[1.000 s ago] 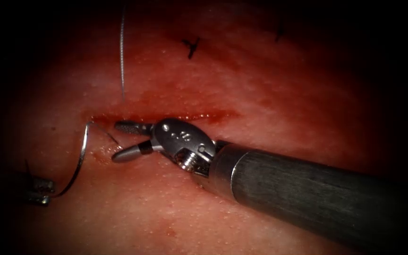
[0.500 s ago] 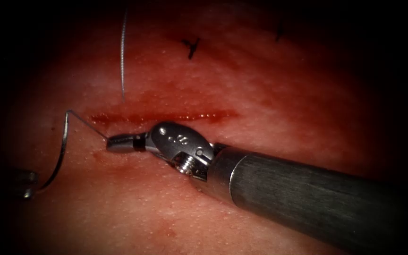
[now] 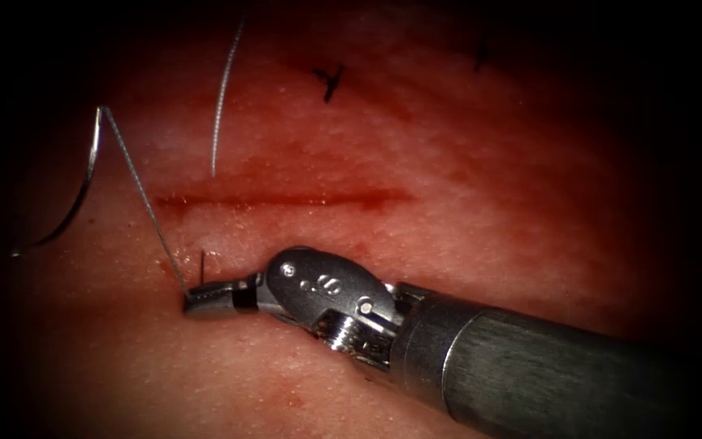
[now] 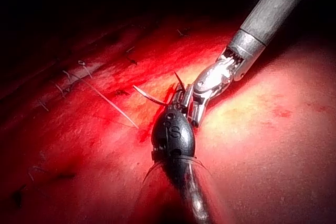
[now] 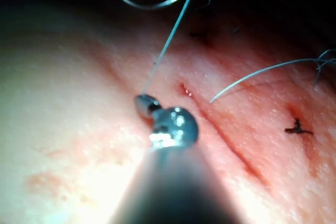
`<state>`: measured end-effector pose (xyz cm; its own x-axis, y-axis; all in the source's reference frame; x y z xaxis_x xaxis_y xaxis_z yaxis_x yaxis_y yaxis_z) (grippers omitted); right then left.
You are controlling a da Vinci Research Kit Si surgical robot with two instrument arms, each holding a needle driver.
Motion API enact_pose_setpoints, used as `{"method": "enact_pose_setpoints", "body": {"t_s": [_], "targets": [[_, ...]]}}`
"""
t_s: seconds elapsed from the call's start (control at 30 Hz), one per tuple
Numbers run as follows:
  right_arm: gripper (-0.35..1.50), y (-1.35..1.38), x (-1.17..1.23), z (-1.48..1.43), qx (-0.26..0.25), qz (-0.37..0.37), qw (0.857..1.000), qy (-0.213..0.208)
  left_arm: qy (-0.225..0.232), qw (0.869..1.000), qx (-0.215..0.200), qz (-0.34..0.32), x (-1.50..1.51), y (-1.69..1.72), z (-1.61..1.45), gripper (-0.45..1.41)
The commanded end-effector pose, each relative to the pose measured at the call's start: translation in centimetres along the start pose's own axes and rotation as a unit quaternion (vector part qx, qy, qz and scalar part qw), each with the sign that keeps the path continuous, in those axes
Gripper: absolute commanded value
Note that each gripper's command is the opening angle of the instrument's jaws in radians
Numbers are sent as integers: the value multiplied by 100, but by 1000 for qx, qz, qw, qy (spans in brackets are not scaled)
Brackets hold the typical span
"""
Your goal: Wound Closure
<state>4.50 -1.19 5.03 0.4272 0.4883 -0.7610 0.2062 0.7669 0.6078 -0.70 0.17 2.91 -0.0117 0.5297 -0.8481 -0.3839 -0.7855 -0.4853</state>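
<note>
My right tool (image 3: 205,298) comes in from the right, below the cut (image 3: 286,197), its jaws shut on the thread (image 3: 144,199) close to where a short dark stub leaves the tissue (image 3: 448,179). From there the thread runs taut up and left to the rear end of the curved needle (image 3: 84,185). The needle hangs free of the tissue, left of the cut's left end, and its lower end fades into the dark edge, where my left tool holds it. The right wrist view has the shut jaws (image 5: 143,103), the thread (image 5: 168,45) and the needle (image 5: 147,8).
A second pale strand (image 3: 219,106) comes down to the tissue just above the cut's left part. Two dark tied stitches (image 3: 328,80) (image 3: 481,55) sit farther back. Red fluid lines the cut. The right tool's thick shaft (image 3: 546,366) crosses the lower right.
The right jaws closed on the thread and moved down, away from the cut. The needle went up and left, drawing the thread taut. The left tool slid past the left edge.
</note>
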Motion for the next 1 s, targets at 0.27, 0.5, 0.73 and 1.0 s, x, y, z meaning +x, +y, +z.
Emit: {"method": "enact_pose_setpoints", "body": {"t_s": [0.27, 0.5, 0.73, 1.0], "targets": [[98, 26, 20, -2, -56, -72, 996, 0, -22, 999, 44, 21, -20, -41, -6, -45], [104, 52, -10, 0, -70, -90, 993, -9, -37, 994, 91, 39, -28, -71, -27, -45], [79, 76, -30, 3, -100, -71, 992, 0, -39, 992, 111, 41, -30, -78, -30, -45], [56, 101, -38, 42, -127, -41, 991, 21, -37, 993, 107, 41, -29, -75, -29, -45]]}}
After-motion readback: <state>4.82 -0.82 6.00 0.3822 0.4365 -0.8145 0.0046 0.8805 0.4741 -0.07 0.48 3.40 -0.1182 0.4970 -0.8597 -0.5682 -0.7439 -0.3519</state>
